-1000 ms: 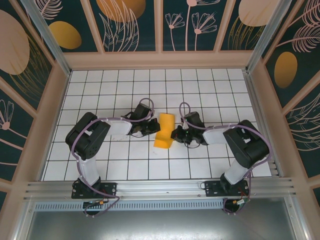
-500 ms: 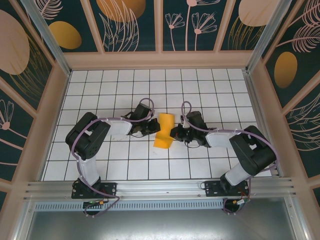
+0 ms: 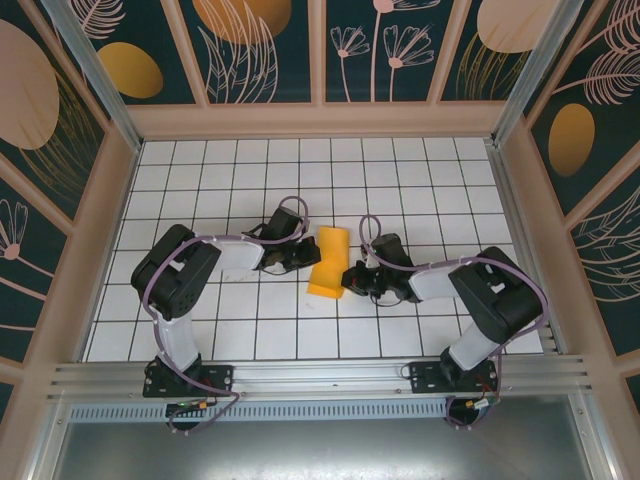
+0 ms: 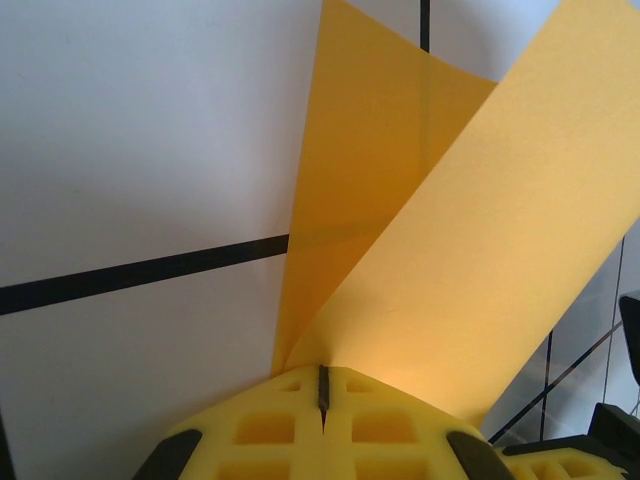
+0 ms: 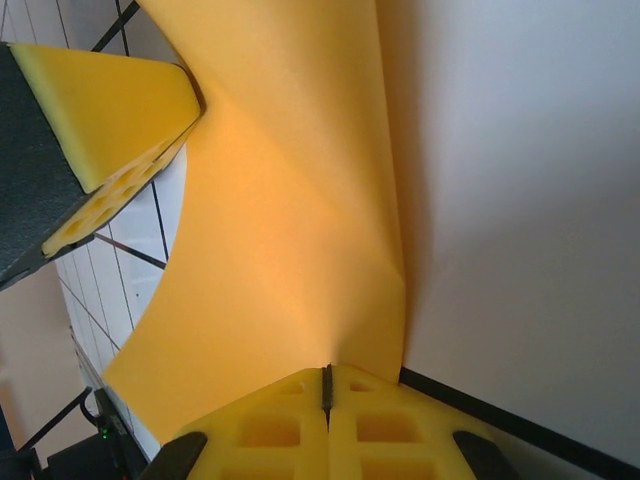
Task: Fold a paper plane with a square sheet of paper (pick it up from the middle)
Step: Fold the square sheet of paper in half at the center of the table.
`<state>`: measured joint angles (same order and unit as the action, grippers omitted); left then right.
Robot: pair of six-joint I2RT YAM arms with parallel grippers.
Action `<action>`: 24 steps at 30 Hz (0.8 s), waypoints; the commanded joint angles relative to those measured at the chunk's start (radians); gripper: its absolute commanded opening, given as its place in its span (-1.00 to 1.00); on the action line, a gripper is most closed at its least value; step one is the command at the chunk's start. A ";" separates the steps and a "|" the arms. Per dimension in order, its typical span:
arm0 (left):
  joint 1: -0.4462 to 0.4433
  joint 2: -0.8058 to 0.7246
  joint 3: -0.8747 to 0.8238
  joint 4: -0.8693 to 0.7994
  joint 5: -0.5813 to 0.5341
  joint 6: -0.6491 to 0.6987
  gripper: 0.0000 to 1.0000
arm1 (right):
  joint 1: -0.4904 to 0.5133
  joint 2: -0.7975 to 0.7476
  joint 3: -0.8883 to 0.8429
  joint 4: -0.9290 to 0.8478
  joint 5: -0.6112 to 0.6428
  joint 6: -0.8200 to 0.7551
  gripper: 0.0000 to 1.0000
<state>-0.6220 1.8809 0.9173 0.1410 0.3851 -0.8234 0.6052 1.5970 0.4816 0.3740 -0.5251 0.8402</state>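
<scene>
Orange-yellow square sheet of paper (image 3: 328,262), folded into a narrow strip, sits mid-table between my two grippers. From above, my black wrists cover its side edges and hide my jaws.

The wrist cameras show the grip. My left gripper (image 4: 322,400) has its yellow foam pads pressed together on the paper, with two flaps fanning up from the seam. My right gripper (image 5: 326,395) is clamped the same way on the opposite side, and its camera catches my left yellow pad (image 5: 110,110) against the sheet.

Around it are the white gridded tabletop (image 3: 250,180) and dark leaf-painted wall panels (image 3: 420,50).
</scene>
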 commanded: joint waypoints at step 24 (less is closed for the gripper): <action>-0.007 0.048 -0.023 -0.049 -0.007 0.024 -1.00 | 0.066 -0.106 -0.045 0.027 -0.009 0.004 -1.00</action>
<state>-0.6220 1.8828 0.9173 0.1455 0.3885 -0.8162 0.6575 1.5421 0.4244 0.4072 -0.5247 0.8516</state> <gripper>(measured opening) 0.052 0.050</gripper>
